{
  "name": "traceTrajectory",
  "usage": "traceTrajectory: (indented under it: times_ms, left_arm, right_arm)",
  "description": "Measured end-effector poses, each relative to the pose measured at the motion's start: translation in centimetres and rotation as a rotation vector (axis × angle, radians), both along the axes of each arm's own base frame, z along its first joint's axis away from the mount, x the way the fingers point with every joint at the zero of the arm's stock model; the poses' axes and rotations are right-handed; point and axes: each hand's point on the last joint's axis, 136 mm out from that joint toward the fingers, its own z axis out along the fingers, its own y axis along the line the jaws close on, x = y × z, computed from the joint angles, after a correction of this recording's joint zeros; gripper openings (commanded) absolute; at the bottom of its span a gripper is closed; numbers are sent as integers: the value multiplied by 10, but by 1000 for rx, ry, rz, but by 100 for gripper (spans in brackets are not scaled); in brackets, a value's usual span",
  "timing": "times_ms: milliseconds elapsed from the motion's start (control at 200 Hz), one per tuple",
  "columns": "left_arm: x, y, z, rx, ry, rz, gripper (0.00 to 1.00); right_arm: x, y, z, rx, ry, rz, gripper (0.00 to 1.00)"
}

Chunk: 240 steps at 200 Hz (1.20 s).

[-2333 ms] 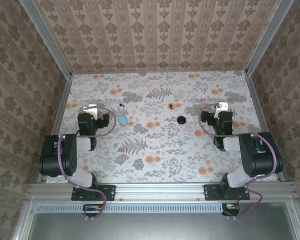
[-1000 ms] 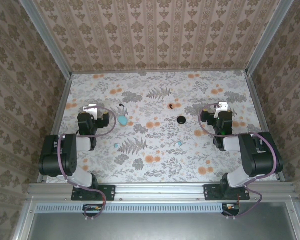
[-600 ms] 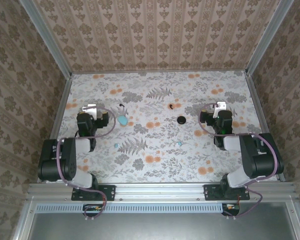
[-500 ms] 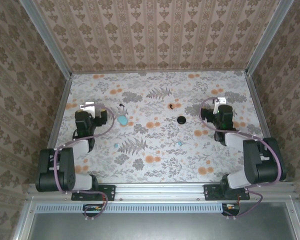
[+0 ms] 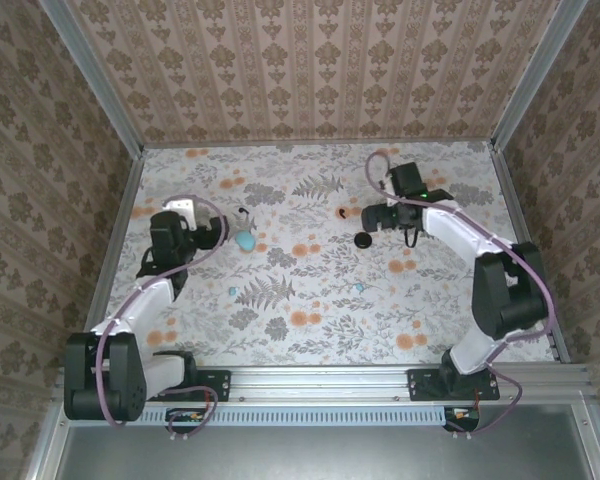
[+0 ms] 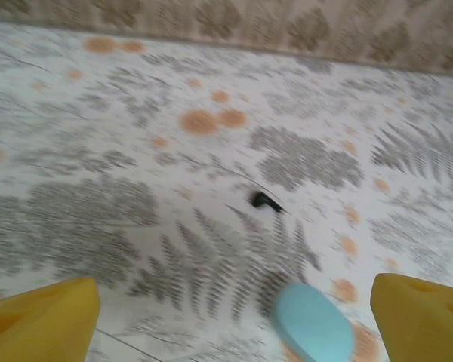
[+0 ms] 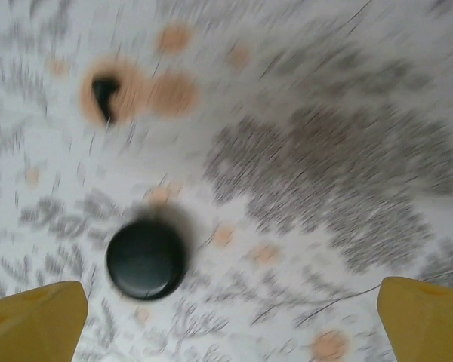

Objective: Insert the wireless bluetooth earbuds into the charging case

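Where the flowered table (image 5: 310, 330) spreads between the papered walls (image 5: 310, 70), we see the left arm (image 5: 140, 295) reaching up its left side, and the right arm (image 5: 470, 240) stretched farther and bent in toward the middle of the far half. The left gripper (image 6: 230, 320) has its yellow fingers (image 6: 38, 320) wide apart at the lower corners of its wrist view, gripping nothing. The right gripper (image 7: 230, 320) is spread just as wide and is likewise empty. The charging case (image 5: 245, 240), a turquoise pebble, lies on the cloth just right of the left wrist. In the left wrist view it sits low and blurred, nearer the right-hand finger and clear of both. The black disc (image 5: 363, 240) rests near the table's middle, well apart from the case and close under the right wrist, toward the left-hand finger in that wrist view. A small black stemmed piece (image 6: 266, 201) lies beyond the case, and a second black piece (image 7: 103, 90) sits on an orange blotch beyond the disc. Nearer the bases lie two turquoise specks (image 5: 233, 291), too small for us to name.
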Motion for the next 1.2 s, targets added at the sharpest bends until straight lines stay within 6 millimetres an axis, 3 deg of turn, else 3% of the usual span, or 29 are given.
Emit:
traceTrajectory:
  times_ms: [110,255,460,715,1200]
  left_arm:
    - [-16,-48,-6,-15,47,-133,92]
    - [-42,-109,-12,-17,86,-301,92]
    - [-72,-157,-23,-29,131,-414,91]
    - [-88,-178,-38,-14,177,-457,90]
    - [-94,-185,-50,7,207,-463,89]
  right_arm:
    - [-16,22,-17,-27,109,71,99]
    - [-21,32,-18,-27,156,110,97]
    - [-7,43,-23,-44,186,148,89]
    - [-4,52,-45,-71,254,178,88]
    - [5,50,-77,-134,344,188,81]
